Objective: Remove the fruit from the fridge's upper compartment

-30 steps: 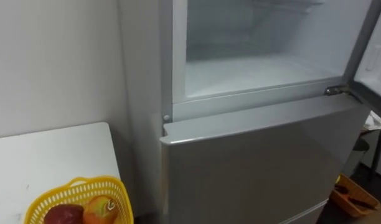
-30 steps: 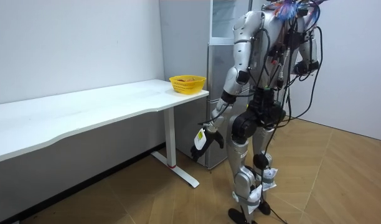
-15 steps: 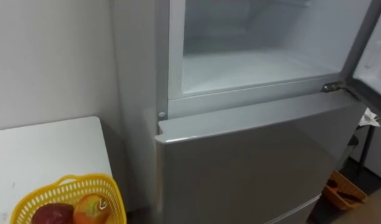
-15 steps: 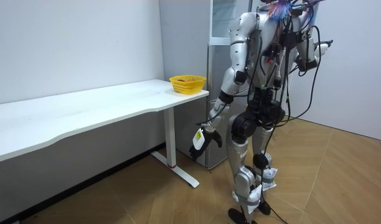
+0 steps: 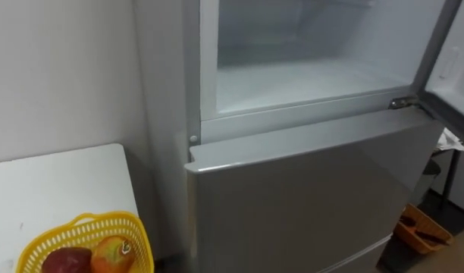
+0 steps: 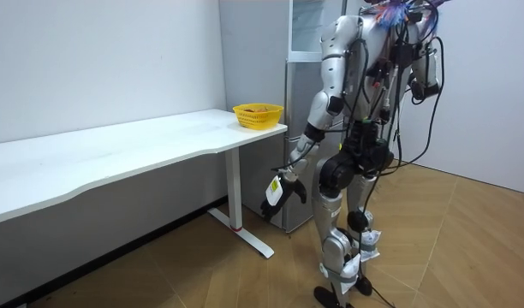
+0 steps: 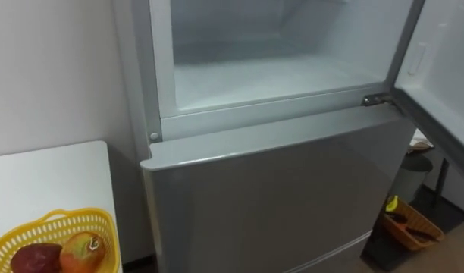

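- Left eye view: the fridge (image 5: 293,197) is straight ahead. Its upper compartment (image 5: 308,76) stands open and shows a white inner floor and pale walls.
- The upper door (image 5: 453,68) is swung out to the right. Its hinge (image 5: 402,102) sits at the compartment's lower right corner.
- The lower door (image 5: 308,220) is closed – a plain grey front below the open compartment.
- A white table (image 5: 58,182) is at lower left, and its end comes near the fridge's side.
- A yellow basket (image 5: 80,226) stands on the table near the view's bottom edge.
- The basket holds the fruit: a dark red fruit (image 5: 65,260) touching an orange fruit (image 5: 114,254) on its right. The orange fruit carries a small sticker.
- An orange bin (image 5: 421,231) sits on the floor at lower right, beside the fridge and under the open door.
- Room view: the robot stands upright facing the fridge, just past the table's end. The basket is at the table corner nearest the fridge.
- The left hand (image 6: 279,190) hangs low beside the thigh, below the table top. Its fingers are loose, point downward and hold nothing.
- The right hand (image 6: 431,84) is raised at chest level on the room view's right, away from the fridge. I cannot tell its state.
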Robot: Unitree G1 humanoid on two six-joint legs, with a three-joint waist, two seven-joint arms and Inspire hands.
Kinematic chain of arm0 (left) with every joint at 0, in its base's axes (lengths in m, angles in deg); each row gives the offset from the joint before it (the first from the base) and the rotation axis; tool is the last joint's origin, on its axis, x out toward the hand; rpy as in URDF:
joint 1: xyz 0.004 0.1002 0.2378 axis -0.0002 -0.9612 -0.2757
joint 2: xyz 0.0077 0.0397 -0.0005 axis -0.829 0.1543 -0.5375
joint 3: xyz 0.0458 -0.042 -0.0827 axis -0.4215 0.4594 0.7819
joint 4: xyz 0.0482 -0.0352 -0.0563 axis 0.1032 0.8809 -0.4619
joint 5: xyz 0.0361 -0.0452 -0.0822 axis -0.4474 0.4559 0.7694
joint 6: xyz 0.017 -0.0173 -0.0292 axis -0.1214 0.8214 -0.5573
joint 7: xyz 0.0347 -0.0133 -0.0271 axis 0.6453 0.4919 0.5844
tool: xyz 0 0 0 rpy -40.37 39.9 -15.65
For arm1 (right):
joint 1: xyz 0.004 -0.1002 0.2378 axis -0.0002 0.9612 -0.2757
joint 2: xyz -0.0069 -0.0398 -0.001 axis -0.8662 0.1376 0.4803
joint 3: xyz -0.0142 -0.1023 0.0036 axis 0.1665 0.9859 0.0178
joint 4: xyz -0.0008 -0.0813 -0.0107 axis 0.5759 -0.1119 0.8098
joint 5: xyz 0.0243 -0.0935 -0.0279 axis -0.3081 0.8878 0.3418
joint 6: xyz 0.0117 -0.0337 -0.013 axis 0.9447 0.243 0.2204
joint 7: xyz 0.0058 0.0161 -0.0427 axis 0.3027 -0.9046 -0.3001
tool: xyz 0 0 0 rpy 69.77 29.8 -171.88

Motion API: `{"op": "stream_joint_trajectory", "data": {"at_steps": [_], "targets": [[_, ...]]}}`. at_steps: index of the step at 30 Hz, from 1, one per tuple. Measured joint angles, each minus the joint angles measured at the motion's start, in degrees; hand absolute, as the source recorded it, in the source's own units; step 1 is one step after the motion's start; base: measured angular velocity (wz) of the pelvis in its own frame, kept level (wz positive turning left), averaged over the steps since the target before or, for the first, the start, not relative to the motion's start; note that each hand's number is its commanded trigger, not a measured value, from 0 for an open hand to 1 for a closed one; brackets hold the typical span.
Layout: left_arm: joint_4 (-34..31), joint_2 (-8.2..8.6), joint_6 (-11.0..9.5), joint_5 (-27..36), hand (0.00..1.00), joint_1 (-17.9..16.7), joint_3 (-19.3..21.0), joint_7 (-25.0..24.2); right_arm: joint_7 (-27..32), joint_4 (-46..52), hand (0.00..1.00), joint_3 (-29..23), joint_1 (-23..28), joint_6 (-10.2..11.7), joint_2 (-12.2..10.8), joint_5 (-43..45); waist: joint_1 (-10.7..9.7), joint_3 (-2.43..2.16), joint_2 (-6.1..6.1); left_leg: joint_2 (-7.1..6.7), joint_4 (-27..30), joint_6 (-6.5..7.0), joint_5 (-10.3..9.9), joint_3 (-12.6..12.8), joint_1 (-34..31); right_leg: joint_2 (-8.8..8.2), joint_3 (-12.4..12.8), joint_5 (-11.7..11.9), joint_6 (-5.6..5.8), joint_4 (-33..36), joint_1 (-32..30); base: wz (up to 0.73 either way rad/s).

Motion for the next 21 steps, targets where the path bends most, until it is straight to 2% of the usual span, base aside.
{"op": "stream_joint_trajectory", "data": {"at_steps": [9,11,15,21], "targets": [[0.0,0.23,-0.8,0.0,0.00,-0.4,1.3,-0.3,-0.4,0.3,0.00,1.2,0.0,0.0,0.0,0.3,0.9,-0.03,-0.51,-0.13,0.2,-0.16,0.2,0.4,-0.1,-0.23,0.0,-0.3,-0.06,1.1,-0.4,-0.01],[0.1,0.23,-0.8,0.0,0.00,-0.3,1.6,-0.5,-0.5,0.3,0.00,2.2,-0.1,-0.1,0.0,0.7,0.9,0.11,-0.82,-0.19,0.2,-0.16,0.3,0.4,0.0,-0.27,0.1,-0.4,-0.09,1.4,-0.5,-0.02],[2.5,0.21,-1.1,-0.2,0.00,0.1,1.2,-1.2,-1.8,0.5,0.00,4.9,-0.2,-0.6,0.0,5.6,1.1,0.25,-1.03,-0.11,0.3,-0.16,0.3,0.9,0.1,-0.25,0.2,-0.3,-0.13,1.5,-0.6,-0.05],[4.2,0.15,-1.0,-4.5,0.00,0.3,0.8,-3.3,-4.4,1.1,0.00,7.3,-0.2,-0.6,0.0,11.9,1.5,0.28,-0.94,-0.09,0.4,-0.17,0.3,0.6,-0.1,-0.30,0.1,-0.1,-0.26,1.5,-0.6,0.00]]}}
